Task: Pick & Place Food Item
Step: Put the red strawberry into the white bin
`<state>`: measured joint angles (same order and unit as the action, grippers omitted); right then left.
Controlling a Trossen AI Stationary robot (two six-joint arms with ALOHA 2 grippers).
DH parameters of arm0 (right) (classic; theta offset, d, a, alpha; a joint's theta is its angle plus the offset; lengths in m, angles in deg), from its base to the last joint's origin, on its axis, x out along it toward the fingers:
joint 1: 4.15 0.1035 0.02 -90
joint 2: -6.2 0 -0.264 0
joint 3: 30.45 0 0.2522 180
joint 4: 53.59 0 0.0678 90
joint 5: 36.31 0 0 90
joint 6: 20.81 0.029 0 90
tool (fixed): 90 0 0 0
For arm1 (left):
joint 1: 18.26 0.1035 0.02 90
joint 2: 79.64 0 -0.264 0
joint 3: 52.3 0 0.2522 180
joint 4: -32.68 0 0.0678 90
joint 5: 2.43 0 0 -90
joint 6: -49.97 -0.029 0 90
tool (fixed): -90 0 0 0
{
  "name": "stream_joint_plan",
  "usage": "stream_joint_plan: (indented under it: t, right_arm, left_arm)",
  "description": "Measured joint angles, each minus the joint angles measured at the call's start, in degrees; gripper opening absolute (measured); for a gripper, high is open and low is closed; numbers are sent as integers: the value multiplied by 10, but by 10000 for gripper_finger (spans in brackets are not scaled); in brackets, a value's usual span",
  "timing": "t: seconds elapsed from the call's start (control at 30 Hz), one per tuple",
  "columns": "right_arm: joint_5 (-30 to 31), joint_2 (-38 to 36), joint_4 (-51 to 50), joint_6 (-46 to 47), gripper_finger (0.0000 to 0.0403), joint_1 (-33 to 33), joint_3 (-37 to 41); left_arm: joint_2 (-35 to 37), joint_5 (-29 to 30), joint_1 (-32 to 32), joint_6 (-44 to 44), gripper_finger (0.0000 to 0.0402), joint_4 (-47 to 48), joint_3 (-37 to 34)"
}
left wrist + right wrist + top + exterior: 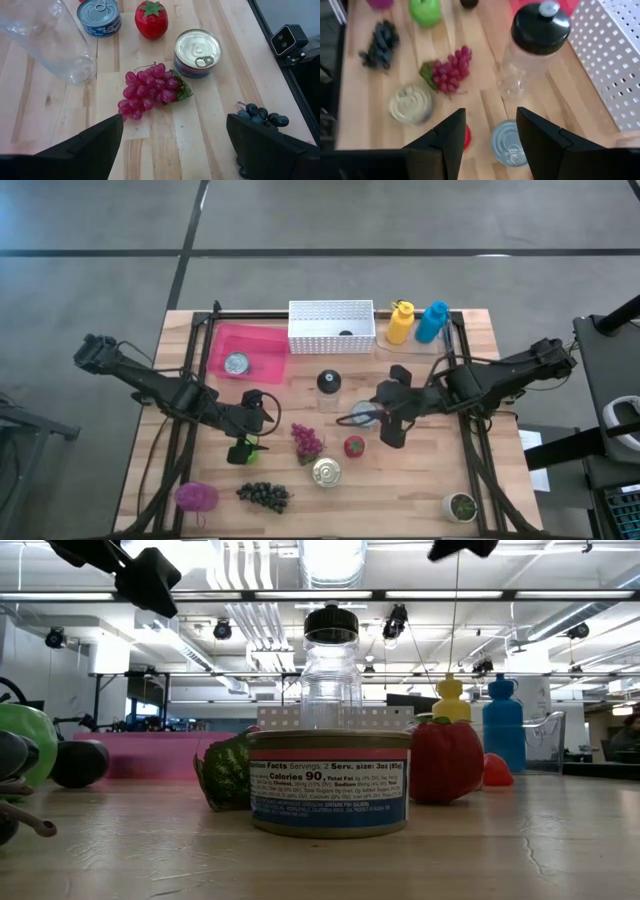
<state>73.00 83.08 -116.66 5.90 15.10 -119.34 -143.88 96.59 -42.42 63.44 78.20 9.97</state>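
- left gripper point(243, 452) hangs spread wide, holding nothing, beside the red grapes point(306, 440).
- right gripper point(372, 418) hovers half-parted above a blue-rimmed tin point(507, 145), partly hidden; grasp unclear.
- strawberry point(354, 446) sits nearby.

Readable print appears only on the can point(329, 785) standing nearest the low camera. Its blue label point(328, 795) carries a nutrition panel in dark type: "Calories 90" in large letters, then "Servings: 2" and "Serv. size: 3oz (85g)" toward the label's 1 o'clock. The finer lines below are too small to read. No other item shows legible lettering.
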Motion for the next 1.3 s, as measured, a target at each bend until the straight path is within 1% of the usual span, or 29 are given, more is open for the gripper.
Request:
stream_joint_plan:
  t: [0.1, 0.53, 0.73, 0.9, 1.0, 1.3]
  right_arm:
    - [-11, -1, 0, -16, 165, 0, 24]
    - [-13, -12, 2, 6, 161, -1, 147]
    - [-13, -33, 3, 63, 153, -9, 214]
    - [-12, -33, 9, 112, 150, -12, 257]
    - [-12, -33, 14, 130, 153, -15, 267]
    - [-11, -33, 22, 131, 160, -22, 260]
  left_arm:
    - [0, 0, 0, 0, 363, -4, 0]
    - [0, 0, 0, -14, 357, -4, 0]
    - [0, 0, 1, -24, 364, -4, 5]
    - [0, 0, 1, -30, 367, -9, 13]
    - [0, 0, 1, -31, 365, -10, 16]
    - [0, 0, 2, -32, 356, -14, 30]
